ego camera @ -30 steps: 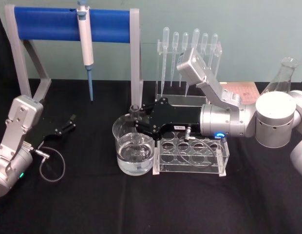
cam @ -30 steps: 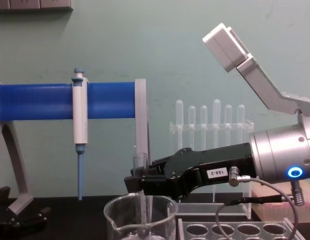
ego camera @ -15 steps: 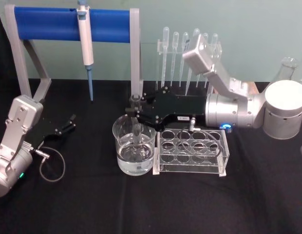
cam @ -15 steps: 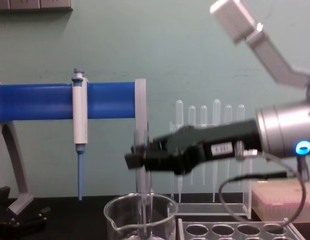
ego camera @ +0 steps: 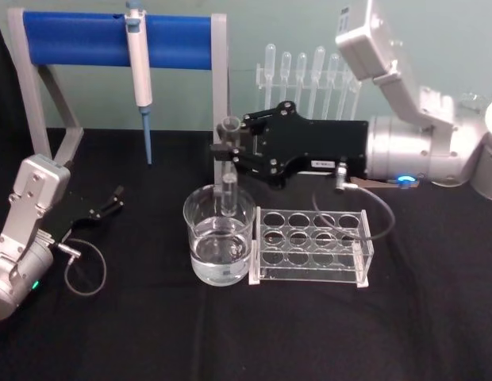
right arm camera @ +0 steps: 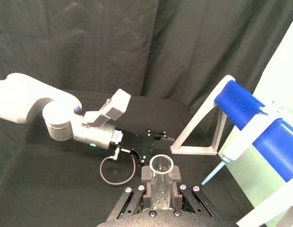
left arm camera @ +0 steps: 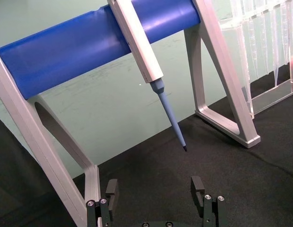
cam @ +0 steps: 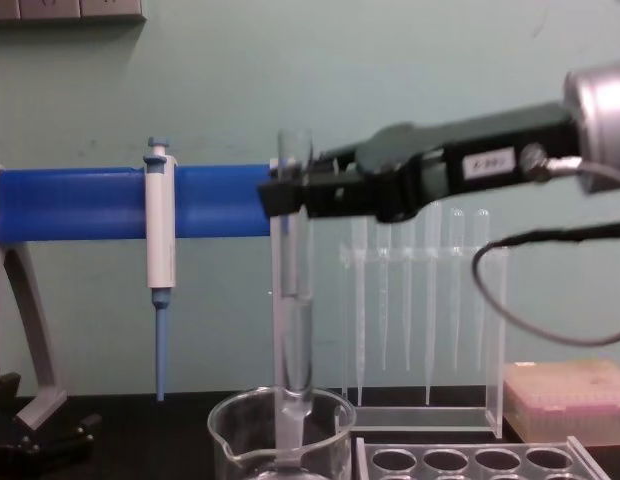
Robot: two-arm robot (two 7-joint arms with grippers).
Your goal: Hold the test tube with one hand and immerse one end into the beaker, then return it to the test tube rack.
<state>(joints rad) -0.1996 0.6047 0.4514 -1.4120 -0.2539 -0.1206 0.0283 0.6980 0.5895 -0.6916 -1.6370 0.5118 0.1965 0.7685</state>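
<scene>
My right gripper (ego camera: 228, 151) is shut on the test tube (ego camera: 228, 194) near its flared rim and holds it upright over the beaker (ego camera: 218, 254). From the chest, the test tube (cam: 295, 330) hangs from the gripper (cam: 293, 195) with some liquid in its lower part. Its round bottom is about level with the rim of the beaker (cam: 330, 425). The right wrist view looks down on the open top of the tube (right arm camera: 161, 182) between the black jaws. At the table's left my left gripper (ego camera: 111, 202) is parked, and its wrist view shows it open (left arm camera: 155, 189) and holding nothing.
A clear rack with round holes (ego camera: 312, 244) stands right of the beaker. Behind are a pipette stand (ego camera: 309, 71) and a blue-barred frame (ego camera: 95, 40) carrying a white-and-blue pipettor (ego camera: 139, 63). A pink box (cam: 565, 400) sits at the back right.
My right gripper has risen with the test tube. The tube's bottom has come up from down in the beaker's water to about rim height.
</scene>
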